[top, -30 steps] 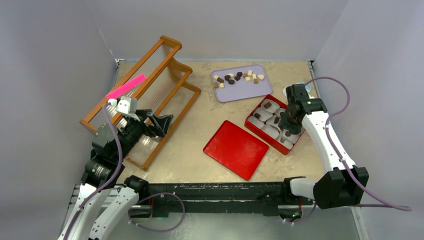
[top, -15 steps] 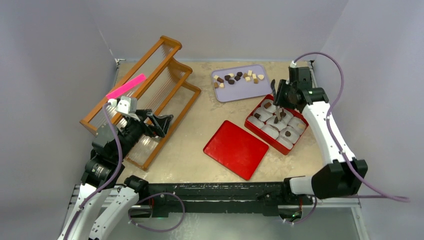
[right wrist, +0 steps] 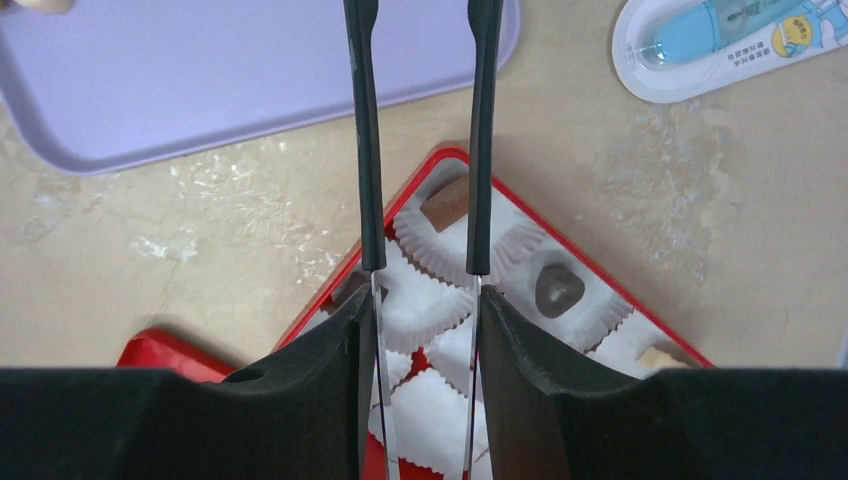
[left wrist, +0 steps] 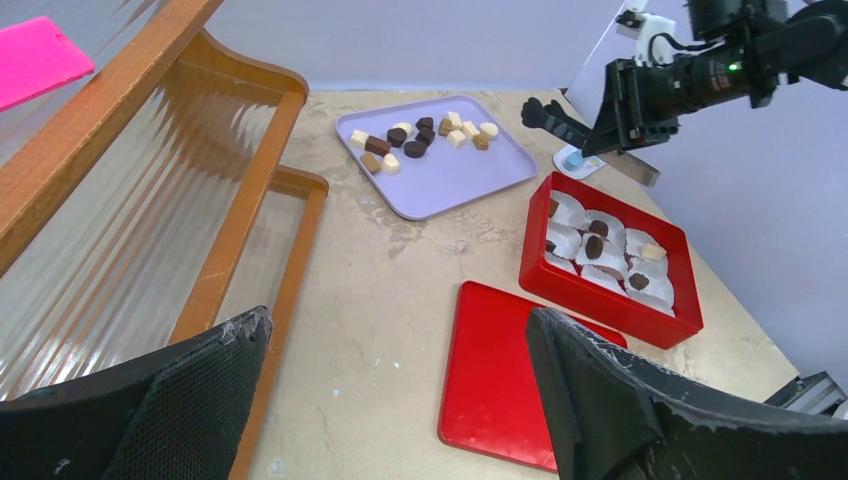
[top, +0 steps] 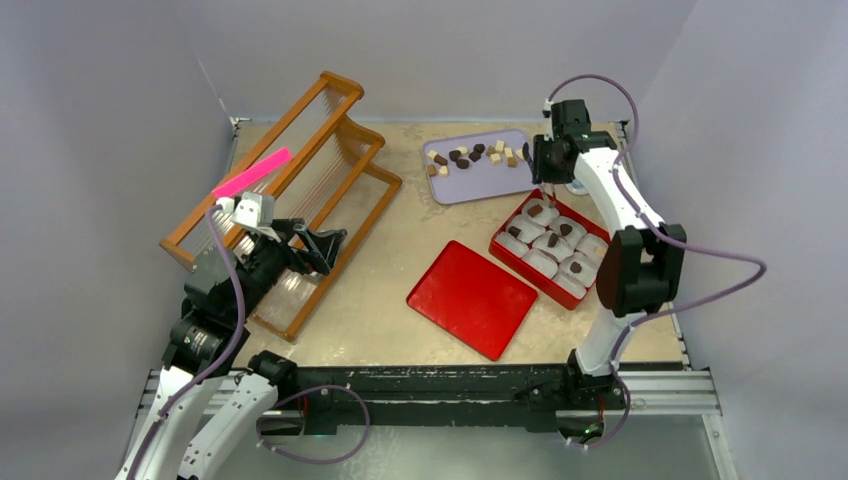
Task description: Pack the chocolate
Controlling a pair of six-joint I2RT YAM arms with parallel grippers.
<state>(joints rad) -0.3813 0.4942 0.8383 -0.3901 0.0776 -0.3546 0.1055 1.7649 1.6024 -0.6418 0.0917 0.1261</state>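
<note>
Right claw (top: pixel 527 158) — narrow, holding tongs — hangs between tray (top: pixel 480 182) and red box (top: pixel 530 274); left claw (left wrist: pixel 398 320) gapes wide.

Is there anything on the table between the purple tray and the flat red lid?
No. The stretch of table between the purple tray and the red lid is bare. The top view and the left wrist view both show it.

A: What is the rack (top: pixel 343 88) made of?
B: Varnished wood, with ribbed clear plastic panels (left wrist: pixel 120 230) set in.
A: And the red lid (top: pixel 472 298)?
B: Smooth and faintly glossy, as is the box (left wrist: pixel 610 308). Pleated white paper cups (right wrist: pixel 425 300) are seen inside it. The tray (top: pixel 480 185) is matt lilac plastic, the chocolate (left wrist: pixel 398 137) smooth and dull, the tabletop (top: pixel 400 260) mottled and scuffed.
</note>
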